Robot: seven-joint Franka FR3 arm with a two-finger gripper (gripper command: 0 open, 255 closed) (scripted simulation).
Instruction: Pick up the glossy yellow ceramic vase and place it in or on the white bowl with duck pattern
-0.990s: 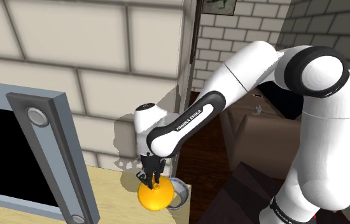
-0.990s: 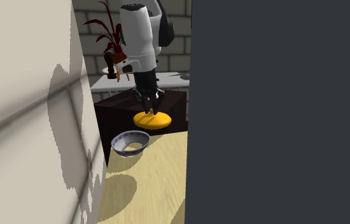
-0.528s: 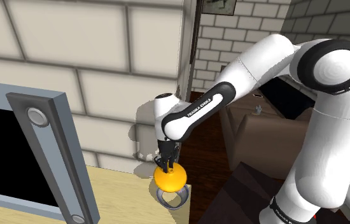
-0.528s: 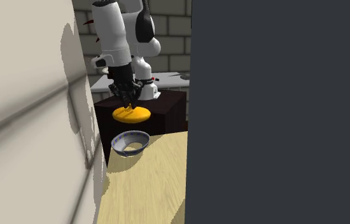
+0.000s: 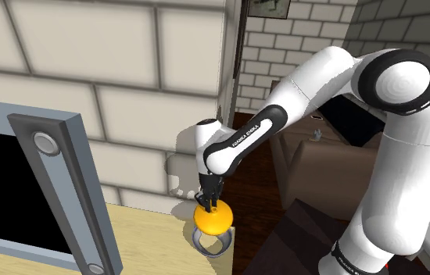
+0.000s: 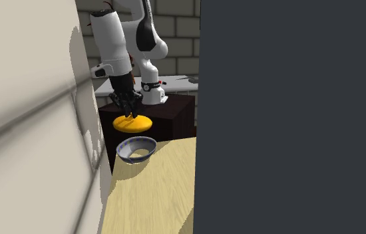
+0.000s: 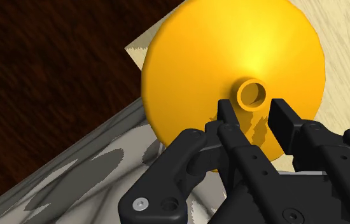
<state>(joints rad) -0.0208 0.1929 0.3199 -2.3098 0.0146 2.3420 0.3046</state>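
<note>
**Pincer closed on vase neck; descent to bowl outstanding**

Both fingers were clasped on the narrow neck of the yellow vase, which hung neck uppermost, clear of the pale table. Step in hand, by my judgement: the carry was about complete and placement was not yet done. The next move called for a straight descent until the body seated in the white bowl, then an opening of the fingers. The second exterior view put the bowl at six o'clock of the vase, with a gap between them. The shoulder view overlapped the two, the bowl's rim showing at six o'clock, so height could not be read there. The wrist view made the hold on the neck plain, which the other two left uncertain.
</note>
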